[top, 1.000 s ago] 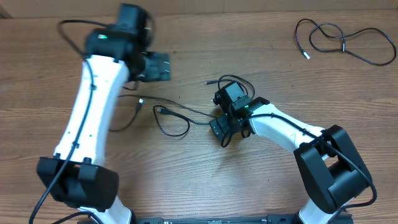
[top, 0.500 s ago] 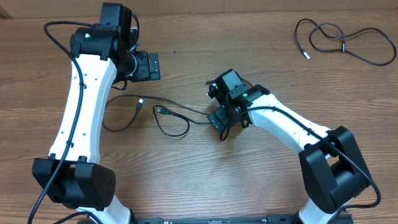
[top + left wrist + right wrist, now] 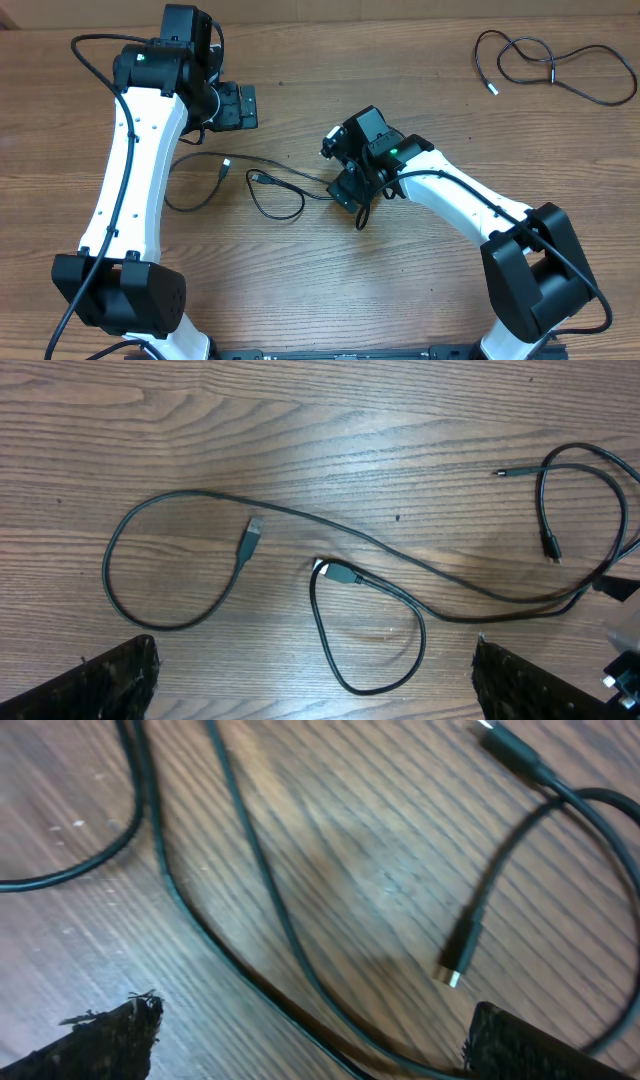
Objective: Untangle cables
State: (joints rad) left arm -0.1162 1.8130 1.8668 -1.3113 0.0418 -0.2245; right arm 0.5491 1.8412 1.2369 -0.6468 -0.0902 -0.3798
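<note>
Two thin black cables (image 3: 275, 190) lie loosely across the middle of the wooden table. One makes a big loop at the left and ends in a silver-tipped plug (image 3: 251, 537). The other makes a small loop (image 3: 370, 660) with a plug (image 3: 337, 572). Both run right to my right gripper (image 3: 350, 198), which is open and low over them. In the right wrist view the cables (image 3: 250, 870) pass between my open fingertips (image 3: 110, 1040), with a small plug (image 3: 455, 963) near the right finger. My left gripper (image 3: 238, 105) is open and empty, up above the cables' far side.
A third black cable (image 3: 555, 70) lies in loose loops at the far right corner, apart from the others. The left arm (image 3: 135, 180) stretches over the table's left side, above part of the big loop.
The left arm swung left and back a second ago, uncovering the big loop, then held still. The right gripper has shifted slightly left over the cables.
</note>
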